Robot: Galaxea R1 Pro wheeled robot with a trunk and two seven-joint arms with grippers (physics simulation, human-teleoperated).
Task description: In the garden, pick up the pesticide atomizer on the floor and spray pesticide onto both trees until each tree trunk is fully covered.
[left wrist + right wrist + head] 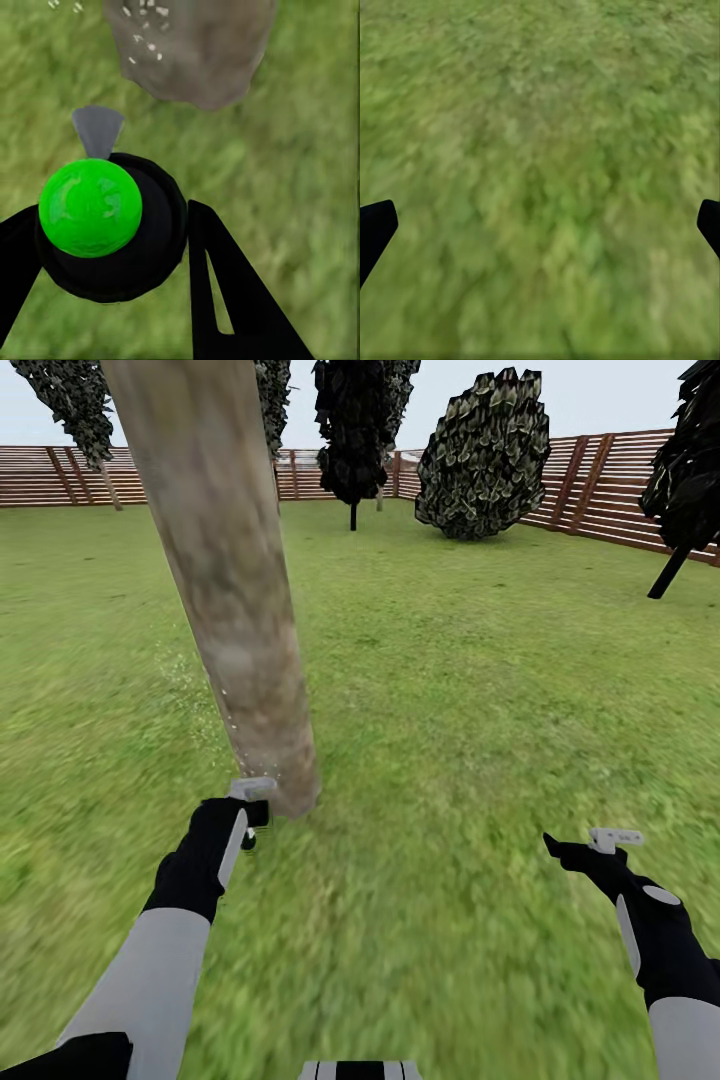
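The garden lawn (pixel 480 690) was seen wide and flat, closed at its far edge by the wooden fence (pixel 620 470). One tree trunk (pixel 225 590), thick, mottled and leaning, was rooted in the lawn just before the left arm. White specks of pesticide (pixel 225 700) were seen on the trunk's lower part and in the air beside it.

The left gripper (pixel 245 822) was held close to the foot of the trunk, its fingers (pixel 225 292) closed on the pesticide atomizer (pixel 112 225). In the left wrist view the dark body with its green dot was clasped between the two fingers, the grey nozzle pointed toward the trunk base. The right gripper (pixel 590 847) was held over bare grass, well apart from the trunk, its fingers spread wide with nothing between them.

It may be judged that only the low part of the trunk would be covered if the nozzle is kept so low. The small atomizer could also be pushed against the bark and slip in the grasp.
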